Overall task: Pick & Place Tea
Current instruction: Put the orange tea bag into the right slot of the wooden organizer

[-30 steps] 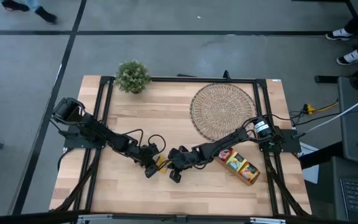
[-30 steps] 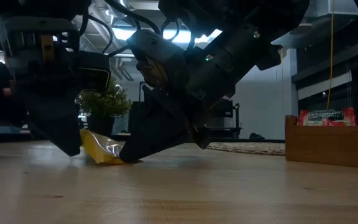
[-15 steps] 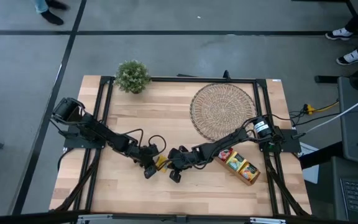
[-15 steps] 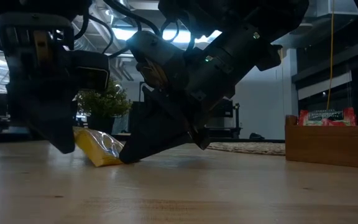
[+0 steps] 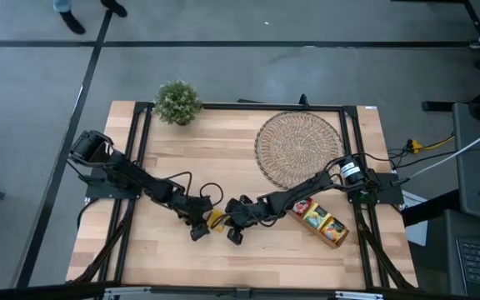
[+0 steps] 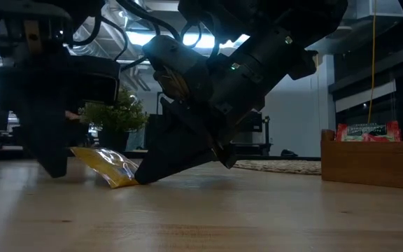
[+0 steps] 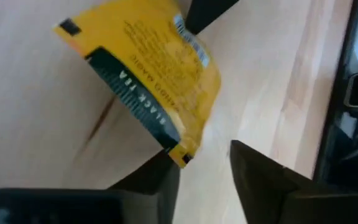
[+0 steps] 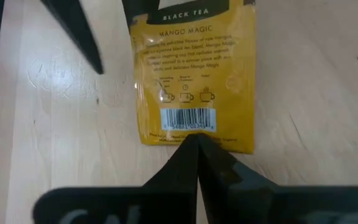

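The yellow black-tea sachet (image 8: 193, 81) lies tilted on the wooden surface (image 5: 248, 262) between both hands, near its front centre. The right hand (image 8: 196, 144), fingers closed, pins the sachet's barcode edge. The left hand (image 7: 204, 163), fingers parted, sits at the opposite edge, gripping nothing. A wooden tea tray (image 5: 324, 223) stands well apart.

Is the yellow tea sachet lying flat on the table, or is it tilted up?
Tilted. In the low view the yellow sachet slopes, one edge raised, the lower end under the right gripper, whose fingers are shut.
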Motion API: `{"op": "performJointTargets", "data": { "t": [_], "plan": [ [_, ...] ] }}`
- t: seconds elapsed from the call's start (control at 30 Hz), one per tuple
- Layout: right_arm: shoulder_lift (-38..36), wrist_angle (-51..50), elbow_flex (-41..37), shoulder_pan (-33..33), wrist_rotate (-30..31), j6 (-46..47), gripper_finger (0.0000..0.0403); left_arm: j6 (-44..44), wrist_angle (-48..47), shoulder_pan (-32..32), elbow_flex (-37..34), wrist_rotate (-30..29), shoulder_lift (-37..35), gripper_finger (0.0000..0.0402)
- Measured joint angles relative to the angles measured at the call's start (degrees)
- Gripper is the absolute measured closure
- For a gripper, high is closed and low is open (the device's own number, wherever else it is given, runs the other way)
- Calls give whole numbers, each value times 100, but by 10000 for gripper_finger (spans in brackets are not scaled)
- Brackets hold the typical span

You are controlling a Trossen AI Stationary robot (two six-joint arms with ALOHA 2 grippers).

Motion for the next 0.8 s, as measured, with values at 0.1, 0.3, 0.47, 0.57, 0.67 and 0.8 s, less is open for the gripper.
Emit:
{"op": "performJointTargets", "data": {
  "t": [0.1, 0.3, 0.47, 0.57, 0.67, 0.8],
  "plan": [
    [0, 0, 0, 0, -2, -2, 394, 3, 0, 77, 2, 22, -139, 241],
    [0, -3, 0, 0, -3, -7, 397, 64, -373, 360, 4, -110, -603, 214],
    [0, -9, 2, 0, 0, -15, 393, 6, -842, 468, 4, -147, -717, 214],
    [0, -9, 2, 0, -2, -38, 398, -26, -768, 487, 4, -148, -663, 217],
    [0, -9, 2, 0, -2, -44, 398, -39, -709, 487, 4, -172, -656, 222],
    [0, -7, 2, 0, 0, -44, 392, -37, -581, 485, 4, -337, -658, 233]
  ]
}}
